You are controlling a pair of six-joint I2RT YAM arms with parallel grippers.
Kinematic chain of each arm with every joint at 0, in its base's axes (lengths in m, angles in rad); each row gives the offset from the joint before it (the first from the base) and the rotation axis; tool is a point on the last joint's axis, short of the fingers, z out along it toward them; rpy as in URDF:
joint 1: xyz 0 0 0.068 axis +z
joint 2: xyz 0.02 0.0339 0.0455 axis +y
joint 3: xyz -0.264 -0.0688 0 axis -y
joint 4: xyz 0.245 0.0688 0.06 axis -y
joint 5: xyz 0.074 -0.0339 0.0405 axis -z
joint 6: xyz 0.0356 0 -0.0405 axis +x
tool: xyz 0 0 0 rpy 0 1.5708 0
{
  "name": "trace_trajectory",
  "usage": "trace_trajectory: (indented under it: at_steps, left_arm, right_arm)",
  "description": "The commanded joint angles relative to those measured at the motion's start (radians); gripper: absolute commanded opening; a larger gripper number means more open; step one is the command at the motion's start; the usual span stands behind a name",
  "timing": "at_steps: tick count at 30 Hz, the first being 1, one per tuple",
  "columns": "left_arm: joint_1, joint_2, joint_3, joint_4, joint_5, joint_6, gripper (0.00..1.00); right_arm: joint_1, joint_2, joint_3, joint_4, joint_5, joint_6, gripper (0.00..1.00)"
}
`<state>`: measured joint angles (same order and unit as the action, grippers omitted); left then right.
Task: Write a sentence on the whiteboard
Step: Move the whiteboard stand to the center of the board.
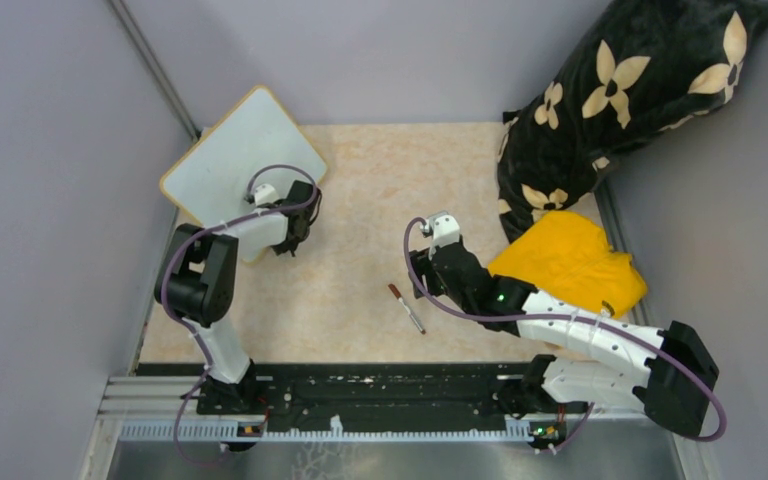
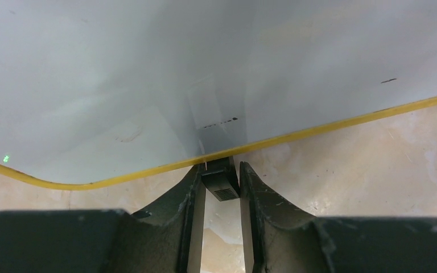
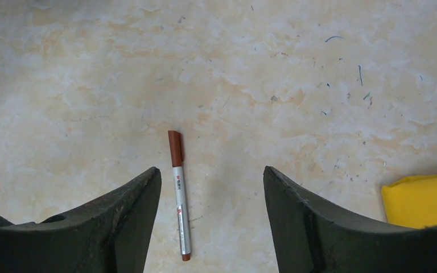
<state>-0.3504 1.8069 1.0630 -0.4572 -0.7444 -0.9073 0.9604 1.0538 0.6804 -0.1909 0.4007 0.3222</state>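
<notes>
Left tool [image 2: 220, 173] narrow, jaws straddling black foot [image 2: 221, 186] of whiteboard [image 1: 240, 160], which sits at table's [image 1: 380, 170] 10 o'clock corner; firm grip cannot be told. Right tool [image 3: 211, 173] wide, empty, over marker [image 3: 178, 187] near centre.

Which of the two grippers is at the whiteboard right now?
The left gripper: its fingers flank a black foot at the whiteboard's yellow edge. The right gripper hangs open over the marker, away from it.

Overhead looking down, 2 wrists close up, whiteboard [image 1: 225, 160] shared by overhead and left wrist only
</notes>
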Motion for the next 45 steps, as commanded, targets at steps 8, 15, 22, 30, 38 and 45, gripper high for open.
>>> trace_trajectory:
  at_steps: [8,15,22,30,38,45]
  left_arm:
    - [-0.011,0.030,-0.020,0.023,0.039,0.015,0.04]
    - [-0.066,0.015,-0.050,0.060,0.054,0.036,0.00]
    - [-0.107,-0.003,-0.092,0.144,0.154,0.117,0.00]
    - [-0.153,-0.042,-0.165,0.312,0.320,0.279,0.00]
    - [-0.208,-0.057,-0.226,0.430,0.474,0.404,0.00]
    - [-0.261,-0.055,-0.238,0.449,0.534,0.484,0.00]
  right_arm:
    - [0.009,-0.019,-0.011,0.030,0.026,-0.002,0.66]
    - [0.009,-0.025,-0.020,0.031,0.026,0.000,0.66]
    - [0.009,-0.036,-0.026,0.028,0.025,0.003,0.66]
    - [0.009,-0.049,-0.031,0.023,0.024,0.003,0.66]
    - [0.009,-0.061,-0.036,0.022,0.017,0.006,0.66]
    - [0.009,-0.087,-0.047,0.008,0.018,0.018,0.66]
